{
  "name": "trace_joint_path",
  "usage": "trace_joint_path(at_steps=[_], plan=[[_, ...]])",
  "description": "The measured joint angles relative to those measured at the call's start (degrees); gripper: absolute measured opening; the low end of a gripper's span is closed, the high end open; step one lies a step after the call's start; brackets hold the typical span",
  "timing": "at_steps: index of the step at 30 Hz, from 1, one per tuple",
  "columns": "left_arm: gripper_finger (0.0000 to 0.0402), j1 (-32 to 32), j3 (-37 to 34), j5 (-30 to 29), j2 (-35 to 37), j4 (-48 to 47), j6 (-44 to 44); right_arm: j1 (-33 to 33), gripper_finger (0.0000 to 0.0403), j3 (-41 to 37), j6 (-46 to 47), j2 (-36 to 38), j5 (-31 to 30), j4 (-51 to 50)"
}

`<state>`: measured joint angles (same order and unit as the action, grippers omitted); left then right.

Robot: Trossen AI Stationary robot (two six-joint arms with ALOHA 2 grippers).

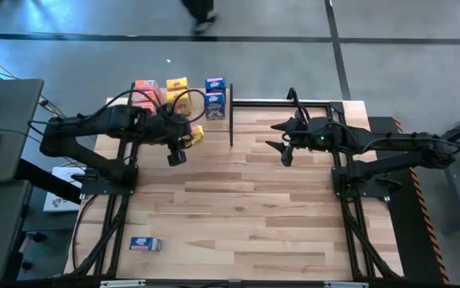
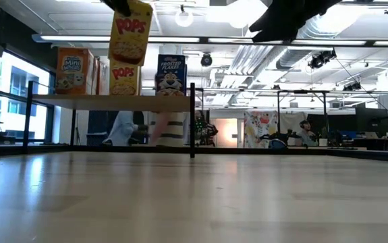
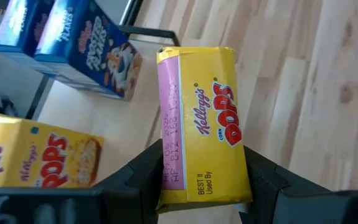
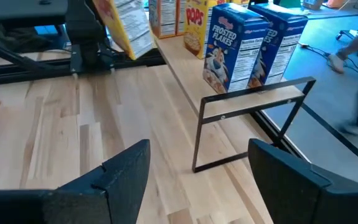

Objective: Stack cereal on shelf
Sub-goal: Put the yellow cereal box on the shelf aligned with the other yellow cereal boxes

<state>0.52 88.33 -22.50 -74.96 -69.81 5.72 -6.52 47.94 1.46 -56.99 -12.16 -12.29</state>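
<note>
Fingertips of the left gripper (image 3: 200,208) are in view in the wrist picture, and the dark fingers (image 3: 142,177) clearly press both narrow sides of a yellow Corn Pops box (image 3: 200,127), which sits between them with its printed face showing and most of its length sticking out beyond them. From above, this gripper (image 1: 183,142) is largely masked by its own arm at the shelf's (image 1: 228,122) front edge, the held box showing only as a yellow sliver (image 1: 197,134). At counter height the same box (image 2: 130,32) hangs in the air, above and just in front of a second Corn Pops box (image 2: 124,77) standing on the shelf board (image 2: 113,102). Beside that stand an orange Mini-Wheats box (image 2: 74,70) and a blue Frosted Flakes box (image 2: 171,74), with another blue one close behind it (image 4: 284,38). One more blue box (image 1: 145,244) lies flat on the counter (image 1: 238,216) near its front left corner, well apart from everything; its label is too small to read. Off to the right, the right gripper (image 4: 210,171) hangs over the counter with fingers spread wide and nothing between them
</note>
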Motion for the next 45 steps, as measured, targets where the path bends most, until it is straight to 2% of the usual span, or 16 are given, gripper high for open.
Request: trace_joint_path(at_steps=[19,45], plan=[[0.0147,14.8,-2.5,10.5,7.4,0.5,-9.2,0.0,0.0264,0.0,0.0,0.0,0.0,-0.1],[0.0147,31.9,-2.5,32.8,7.3,1.8,-26.4,0.0,0.0264,0.0,0.0,0.0,-0.1,-0.2]])
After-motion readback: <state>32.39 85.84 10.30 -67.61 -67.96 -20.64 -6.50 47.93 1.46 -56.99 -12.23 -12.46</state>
